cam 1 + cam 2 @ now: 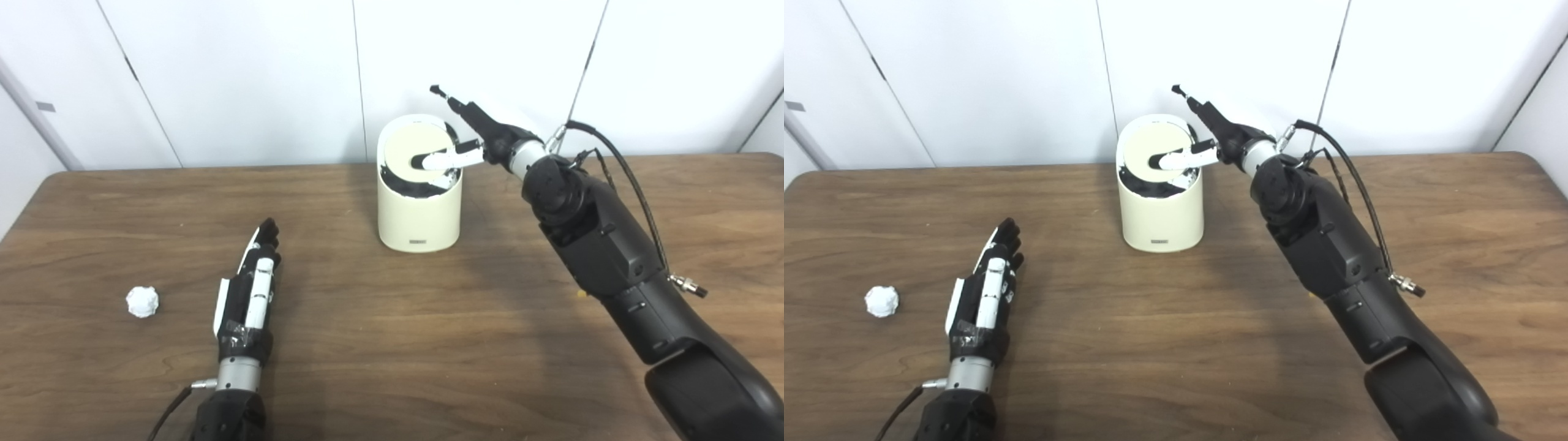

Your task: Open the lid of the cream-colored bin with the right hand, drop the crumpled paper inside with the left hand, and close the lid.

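A cream-colored bin (419,208) is standing upright on a wooden table (392,343), toward the far edge and near a white paneled wall (245,73). Its round lid (413,150) is sitting tilted in the mouth of the bin, with the near side dipping down and exposing a dark interior along the front rim.

The right hand (474,144) is reaching in from the right over the top of the bin. One white-backed finger is lying across the lid, its tip resting near the lid's center, and another is showing just below it at the right rim. A further digit is pointing up and away from the bin. The hand is spread rather than clenched, pressing on the lid and not enclosing it. The right forearm (600,245) is running diagonally down to the lower right corner, with a black cable (631,184) looping alongside it.

The left hand (251,294) is held above the table at lower left, its fingers extended straight, held close together and pointing away from the robot; it is holding nothing.

The crumpled paper (142,302), a small white ball, is lying on the table just left of the left hand, apart from it and well away from the bin.
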`<control>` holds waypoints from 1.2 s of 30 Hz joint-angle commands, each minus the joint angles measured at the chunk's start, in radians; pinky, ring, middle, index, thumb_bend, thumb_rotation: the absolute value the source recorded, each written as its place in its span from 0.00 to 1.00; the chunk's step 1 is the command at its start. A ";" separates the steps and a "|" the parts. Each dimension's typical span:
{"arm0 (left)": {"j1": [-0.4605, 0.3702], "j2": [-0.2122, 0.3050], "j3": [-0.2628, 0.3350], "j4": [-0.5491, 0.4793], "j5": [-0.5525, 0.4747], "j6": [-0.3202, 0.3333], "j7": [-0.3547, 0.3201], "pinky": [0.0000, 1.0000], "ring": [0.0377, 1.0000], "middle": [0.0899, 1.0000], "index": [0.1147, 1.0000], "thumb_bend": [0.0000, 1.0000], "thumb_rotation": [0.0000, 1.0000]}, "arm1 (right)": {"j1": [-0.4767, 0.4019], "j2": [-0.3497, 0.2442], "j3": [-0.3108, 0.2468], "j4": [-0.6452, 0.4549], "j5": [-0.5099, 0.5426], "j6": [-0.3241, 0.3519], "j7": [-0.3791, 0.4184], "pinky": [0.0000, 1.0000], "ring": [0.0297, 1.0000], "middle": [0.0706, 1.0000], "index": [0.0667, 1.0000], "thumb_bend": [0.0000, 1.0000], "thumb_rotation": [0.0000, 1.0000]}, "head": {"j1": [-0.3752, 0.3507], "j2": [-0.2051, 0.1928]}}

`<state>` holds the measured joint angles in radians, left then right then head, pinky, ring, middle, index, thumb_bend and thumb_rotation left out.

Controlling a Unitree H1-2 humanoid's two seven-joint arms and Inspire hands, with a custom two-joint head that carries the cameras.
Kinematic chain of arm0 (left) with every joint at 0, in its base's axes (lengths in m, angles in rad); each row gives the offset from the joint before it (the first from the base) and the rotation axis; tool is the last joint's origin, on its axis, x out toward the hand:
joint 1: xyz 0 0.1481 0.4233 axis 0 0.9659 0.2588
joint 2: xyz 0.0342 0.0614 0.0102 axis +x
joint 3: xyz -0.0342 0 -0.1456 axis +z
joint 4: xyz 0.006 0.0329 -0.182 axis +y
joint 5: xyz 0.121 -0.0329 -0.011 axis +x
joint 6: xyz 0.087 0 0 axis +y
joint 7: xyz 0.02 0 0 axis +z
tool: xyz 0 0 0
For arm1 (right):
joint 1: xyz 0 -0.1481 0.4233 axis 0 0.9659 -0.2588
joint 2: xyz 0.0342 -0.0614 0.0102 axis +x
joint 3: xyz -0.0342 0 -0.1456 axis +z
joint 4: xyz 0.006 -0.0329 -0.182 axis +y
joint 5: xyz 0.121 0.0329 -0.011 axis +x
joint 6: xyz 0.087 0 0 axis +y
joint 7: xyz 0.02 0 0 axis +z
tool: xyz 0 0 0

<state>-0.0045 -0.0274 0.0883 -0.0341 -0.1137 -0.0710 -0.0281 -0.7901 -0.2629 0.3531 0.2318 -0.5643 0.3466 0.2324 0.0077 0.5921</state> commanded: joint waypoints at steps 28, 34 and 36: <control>0.039 -0.032 -0.025 0.034 0.000 -0.008 0.017 1.00 0.98 0.95 0.94 0.46 0.77 | -0.035 -0.005 -0.044 0.002 0.018 -0.050 -0.024 0.94 0.96 0.97 0.97 0.61 0.37 | 0.002 0.005; 0.038 -0.030 -0.028 0.033 -0.008 -0.001 0.010 1.00 0.99 0.96 0.95 0.46 0.76 | -0.041 0.011 -0.079 -0.021 0.031 -0.024 -0.035 0.89 0.95 0.97 0.96 0.61 0.48 | 0.005 0.004; 0.038 -0.028 -0.030 0.033 -0.007 0.001 0.008 1.00 1.00 0.97 0.95 0.44 0.76 | -0.043 0.020 -0.096 -0.027 0.043 -0.014 -0.037 0.86 0.94 0.96 0.95 0.62 0.50 | 0.007 0.004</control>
<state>-0.0021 -0.0381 0.0758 -0.0379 -0.1140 -0.0627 -0.0106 -0.7891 -0.2472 0.2807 0.2410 -0.5278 0.3283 0.2260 0.0138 0.5952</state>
